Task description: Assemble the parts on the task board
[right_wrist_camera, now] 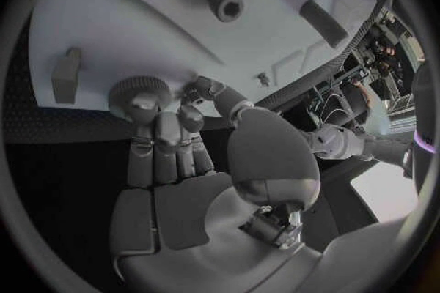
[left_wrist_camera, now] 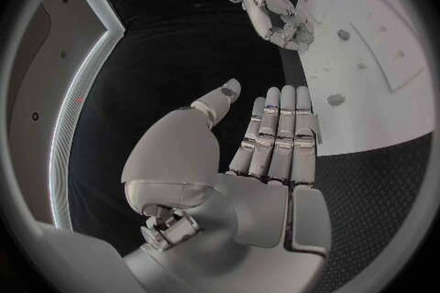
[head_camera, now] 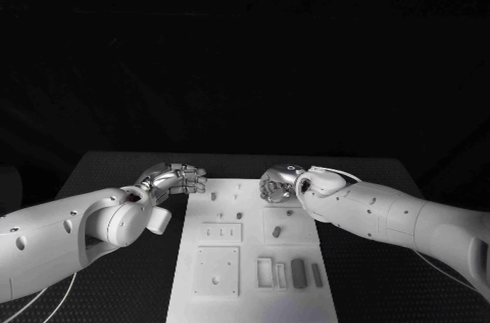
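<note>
From the head camera, I've got both hands at the far end of the task board (head_camera: 245,259), the left hand (head_camera: 182,178) just off its edge. Its wrist view is showing the fingers extended together, holding nothing. My right hand (right_wrist_camera: 183,161) is pinching a knurled round part (right_wrist_camera: 139,92) at the board's edge, probably to lift it.

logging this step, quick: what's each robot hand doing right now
Left robot hand: open, holding nothing, beside the task board.
Right robot hand: fingertips on a round ridged part; whether it grips it cannot be told.
</note>
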`<state>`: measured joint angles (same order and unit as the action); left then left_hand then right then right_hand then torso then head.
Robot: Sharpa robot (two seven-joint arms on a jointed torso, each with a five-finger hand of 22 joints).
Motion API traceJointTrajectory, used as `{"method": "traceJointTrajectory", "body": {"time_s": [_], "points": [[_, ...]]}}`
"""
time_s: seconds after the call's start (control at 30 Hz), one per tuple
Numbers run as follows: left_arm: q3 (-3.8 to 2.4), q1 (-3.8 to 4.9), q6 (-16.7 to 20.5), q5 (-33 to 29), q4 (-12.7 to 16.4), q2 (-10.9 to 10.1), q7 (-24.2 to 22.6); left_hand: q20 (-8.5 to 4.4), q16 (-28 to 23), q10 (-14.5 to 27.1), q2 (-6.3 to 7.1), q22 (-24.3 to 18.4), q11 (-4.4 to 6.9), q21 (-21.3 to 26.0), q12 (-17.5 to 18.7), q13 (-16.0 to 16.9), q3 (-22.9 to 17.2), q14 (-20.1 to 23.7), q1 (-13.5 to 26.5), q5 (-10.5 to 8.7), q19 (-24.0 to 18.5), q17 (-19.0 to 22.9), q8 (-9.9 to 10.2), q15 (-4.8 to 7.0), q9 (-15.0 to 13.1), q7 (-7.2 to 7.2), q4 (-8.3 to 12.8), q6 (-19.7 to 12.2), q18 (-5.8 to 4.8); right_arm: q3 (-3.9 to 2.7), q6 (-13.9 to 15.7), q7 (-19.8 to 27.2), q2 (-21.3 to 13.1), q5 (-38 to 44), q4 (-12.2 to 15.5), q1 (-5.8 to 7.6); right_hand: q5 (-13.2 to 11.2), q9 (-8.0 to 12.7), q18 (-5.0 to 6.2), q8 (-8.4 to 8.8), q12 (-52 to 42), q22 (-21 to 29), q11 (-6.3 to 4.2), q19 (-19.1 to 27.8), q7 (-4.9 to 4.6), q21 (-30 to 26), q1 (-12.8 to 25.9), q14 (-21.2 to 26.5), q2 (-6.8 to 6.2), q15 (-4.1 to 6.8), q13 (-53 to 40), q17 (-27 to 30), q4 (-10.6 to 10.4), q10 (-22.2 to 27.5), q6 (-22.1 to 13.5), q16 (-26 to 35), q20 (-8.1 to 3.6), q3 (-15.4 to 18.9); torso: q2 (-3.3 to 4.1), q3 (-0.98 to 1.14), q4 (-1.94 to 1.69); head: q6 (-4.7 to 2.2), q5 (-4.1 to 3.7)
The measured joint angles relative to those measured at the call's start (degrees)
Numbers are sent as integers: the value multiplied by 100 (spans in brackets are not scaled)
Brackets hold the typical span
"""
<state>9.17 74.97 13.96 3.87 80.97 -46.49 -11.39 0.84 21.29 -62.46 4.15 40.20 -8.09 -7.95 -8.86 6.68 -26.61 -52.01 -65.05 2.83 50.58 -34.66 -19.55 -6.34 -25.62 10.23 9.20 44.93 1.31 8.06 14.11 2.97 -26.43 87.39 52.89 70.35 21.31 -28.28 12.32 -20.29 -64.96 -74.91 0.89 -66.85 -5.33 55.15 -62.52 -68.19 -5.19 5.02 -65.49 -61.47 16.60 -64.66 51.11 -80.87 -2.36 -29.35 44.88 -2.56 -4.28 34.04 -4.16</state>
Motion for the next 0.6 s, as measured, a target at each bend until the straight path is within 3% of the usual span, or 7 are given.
{"method": "traceJointTrajectory", "body": {"time_s": [0.17,0.3,0.6], "points": [[0,0,0,0,-6,-1,0,0,0,0,0,0,0,0,0,-5,0,0,0,0,0,0,0,0,4,0,0,0,0,-4,13,-2,3,13,11,-1,0,-58,1,-82,-7,0,-73,36,157,49,41,-3,40,76,0,1,0,-46,189,-37,-23,0,10,-3,-1,-5,-4],[0,0,0,0,-15,1,1,0,-2,0,0,0,0,0,0,-5,0,0,0,0,0,0,0,0,5,0,0,0,0,-7,22,-5,3,23,26,0,-1,-104,7,-155,-6,0,-133,46,218,75,79,12,76,136,0,36,2,-65,335,-47,-33,2,16,-5,-1,-9,-9],[0,0,0,0,-31,7,2,0,-22,0,0,-5,0,0,0,-4,-15,0,0,0,0,-4,-2,0,5,0,15,0,-1,-8,90,-43,4,36,42,-7,-1,-135,35,-233,-5,0,-215,46,260,101,148,-48,145,199,1,6,-12,-109,378,-113,-33,-12,27,-7,-1,-30,-26]]}}
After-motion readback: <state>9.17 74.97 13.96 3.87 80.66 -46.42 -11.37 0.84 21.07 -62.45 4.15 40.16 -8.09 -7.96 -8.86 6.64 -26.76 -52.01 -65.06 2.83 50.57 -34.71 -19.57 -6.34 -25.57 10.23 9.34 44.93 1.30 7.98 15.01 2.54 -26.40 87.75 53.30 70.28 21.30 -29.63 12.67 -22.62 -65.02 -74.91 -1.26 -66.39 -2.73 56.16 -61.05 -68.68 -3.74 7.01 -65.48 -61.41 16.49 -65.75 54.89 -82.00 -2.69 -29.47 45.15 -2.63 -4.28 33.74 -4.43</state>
